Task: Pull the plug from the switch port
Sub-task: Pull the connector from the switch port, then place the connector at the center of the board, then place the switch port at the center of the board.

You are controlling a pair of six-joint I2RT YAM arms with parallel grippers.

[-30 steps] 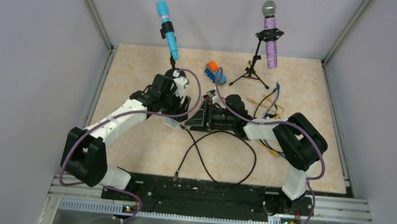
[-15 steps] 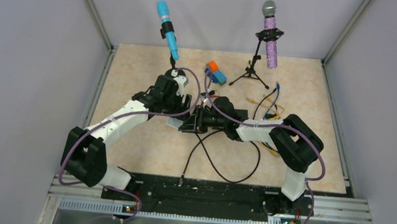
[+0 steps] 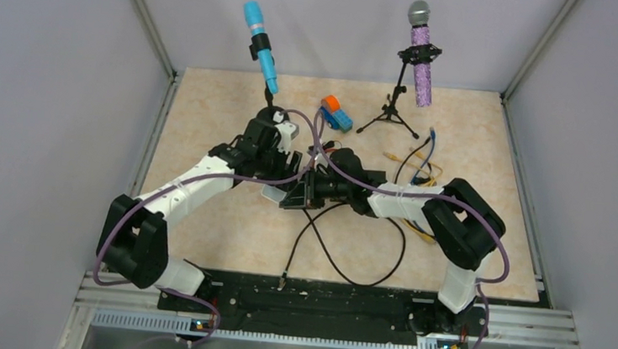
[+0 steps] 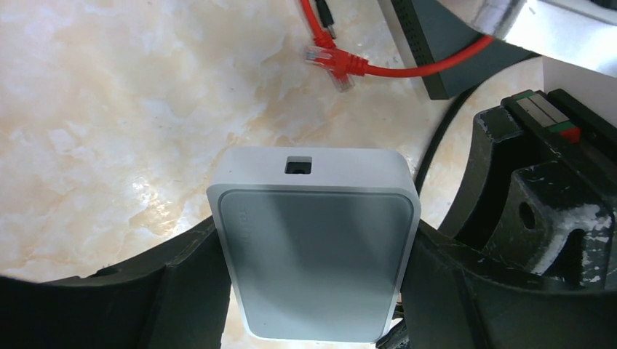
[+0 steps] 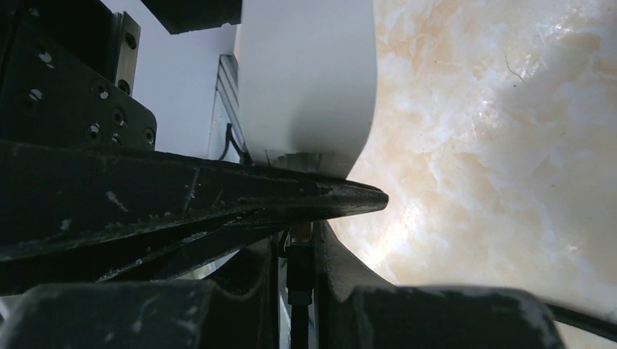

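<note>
The left gripper (image 4: 316,294) clamps one flat white plastic box (image 4: 316,240); the right gripper (image 5: 298,240) pinches one thin black cable (image 5: 298,263). One flat black switch box (image 4: 445,86) sits just beyond the white one; bare marbled tabletop (image 4: 109,109) lies leftward.

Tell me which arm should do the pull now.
Right. The right gripper pinches the black plug at the white box, while the left gripper clamps that box.

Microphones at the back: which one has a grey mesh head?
The purple microphone on the right, held on a black tripod; the blue microphone to its left has a blue head.
</note>
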